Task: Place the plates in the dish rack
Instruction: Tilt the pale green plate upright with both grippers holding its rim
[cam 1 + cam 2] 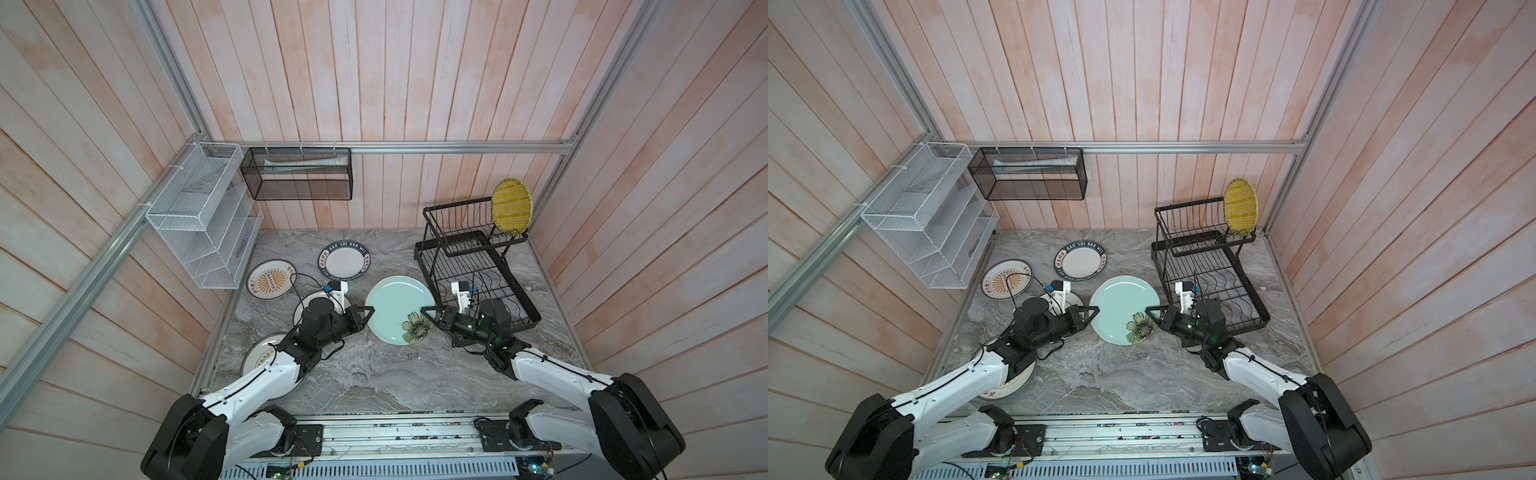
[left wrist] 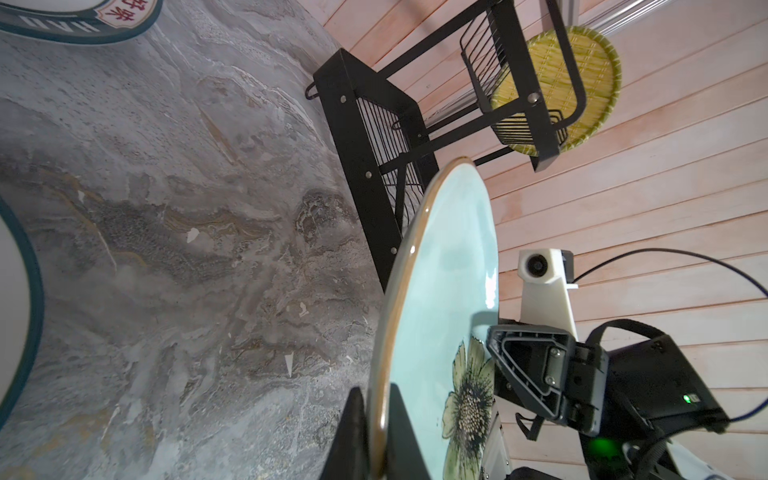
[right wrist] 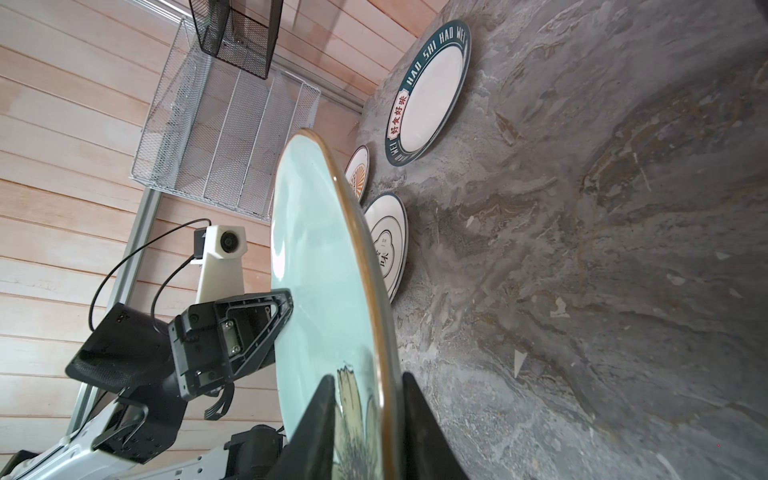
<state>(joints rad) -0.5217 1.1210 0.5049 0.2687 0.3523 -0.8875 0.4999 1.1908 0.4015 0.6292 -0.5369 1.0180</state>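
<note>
Clamping the left claw [image 1: 371, 309] shut on the left rim of the teal plate [image 1: 395, 307], above the middle of the desk [image 1: 374, 374]. Holding the plate clear of the desk, face up and near level. Straddling the opposite rim with the right claw [image 1: 423, 309], parted and not pinching: showing a sliver of desk between the rim and the finger [image 3: 424, 415] under it in the right wrist view. Leaving the weight, by the look of it, to the left claw alone.

Looking farther and rightward for the rack [image 1: 457, 224], just beyond the right claw and running back to the desk's far right corner. Putting the right arm nearer the rack and the gripping arm on the plate's far side from it, so likely needing a reach across.

Seeing the yellow plate [image 1: 512, 205] standing upright in the rack at that far corner. Likely needing the teal plate tipped on edge likewise.
</note>
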